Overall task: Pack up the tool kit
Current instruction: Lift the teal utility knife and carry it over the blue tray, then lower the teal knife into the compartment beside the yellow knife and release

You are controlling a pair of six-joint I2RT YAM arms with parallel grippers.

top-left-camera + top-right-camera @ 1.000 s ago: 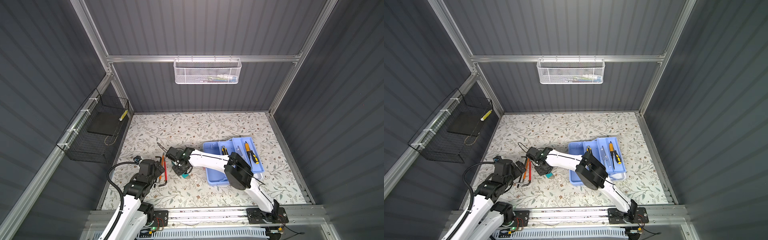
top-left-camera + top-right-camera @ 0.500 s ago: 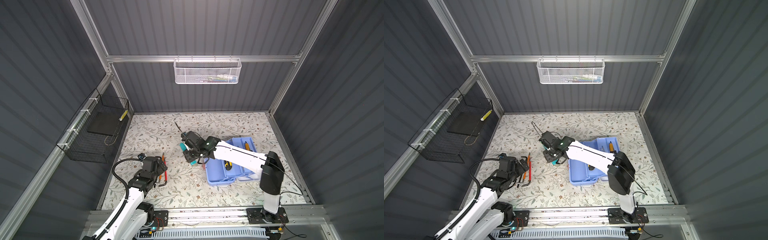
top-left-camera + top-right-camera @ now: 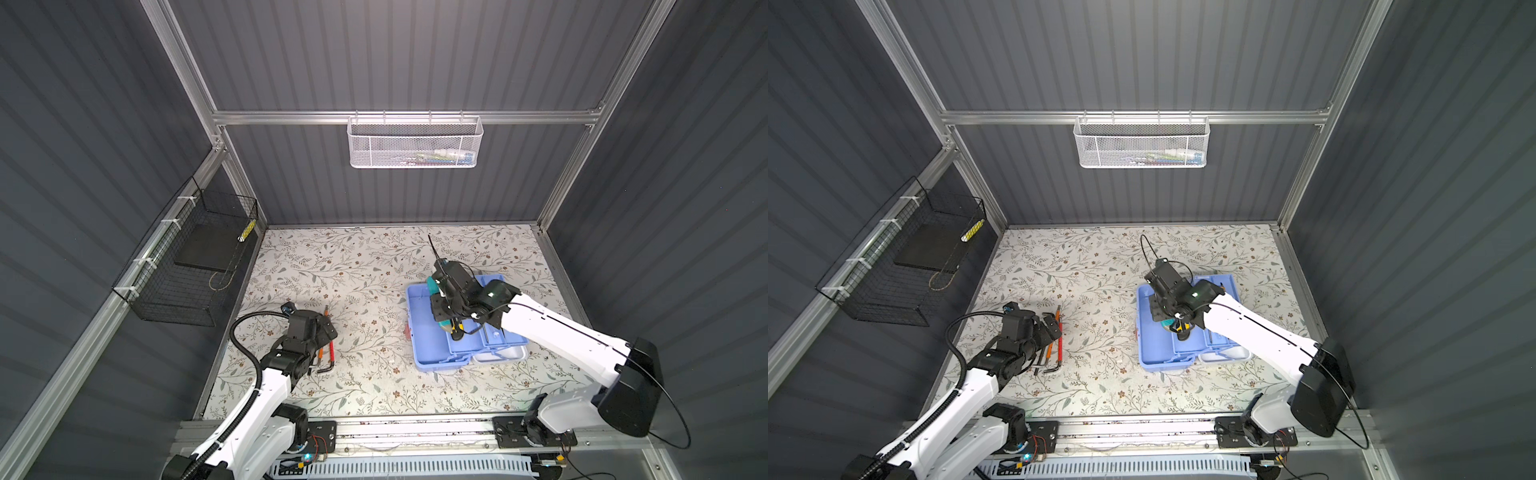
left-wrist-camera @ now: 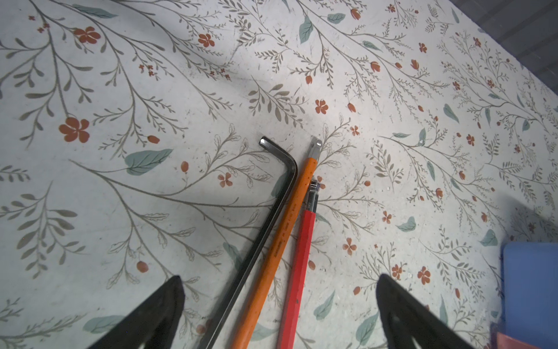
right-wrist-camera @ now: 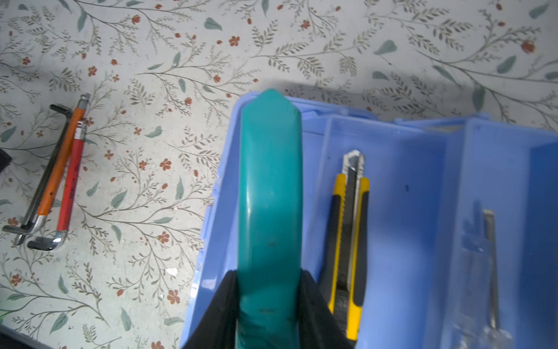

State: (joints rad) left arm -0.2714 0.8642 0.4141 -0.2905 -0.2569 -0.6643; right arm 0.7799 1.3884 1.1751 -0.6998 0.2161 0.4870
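My right pincer (image 5: 268,276) is pinching a teal plastic-handled tool (image 5: 270,181) by one end. It hangs over the left compartment of the light blue plastic tool case (image 3: 424,332), which sits right of centre on the floral-patterned table (image 3: 353,270).

The tool's free tip reaches as far as the case's far rim. If I let go here, I think it could bridge the wall and tip out, or slide onto the yellow-and-black utility knife (image 5: 347,241) in the next tray.

My left pincer (image 4: 279,279) is spread wide above three hex keys lying together at the near left: a black steel one (image 4: 271,211), an orange-sleeved one (image 4: 290,226) and a red-sleeved one (image 4: 302,256). They touch, so closing now may catch more than one or scatter them.

A second ago my right pincer carried the teal tool mid-table, close to those keys. It has since swung right to the case. My left pincer has barely moved.
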